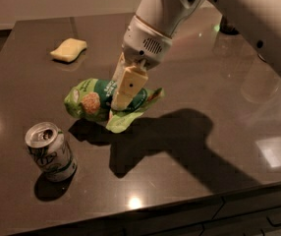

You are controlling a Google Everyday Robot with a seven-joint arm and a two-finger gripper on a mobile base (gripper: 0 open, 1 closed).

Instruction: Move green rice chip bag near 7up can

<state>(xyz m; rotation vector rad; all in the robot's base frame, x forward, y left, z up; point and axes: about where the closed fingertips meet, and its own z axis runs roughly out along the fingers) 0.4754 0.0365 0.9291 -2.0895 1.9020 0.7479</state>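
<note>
The green rice chip bag (94, 101) is a crinkled light-green pouch with a dark green logo. It hangs just above the dark table (189, 171), left of centre, and casts a shadow below. My gripper (119, 97) reaches down from the upper right and is shut on the bag's middle; one cream finger (127, 86) lies across its front. The 7up can (50, 151) stands upright at the front left, a short way below and left of the bag, apart from it.
A pale yellow sponge (69, 49) lies at the back left of the table. The table's front edge runs along the bottom, with drawers (258, 215) below at the right. My white arm (238, 9) spans the upper right.
</note>
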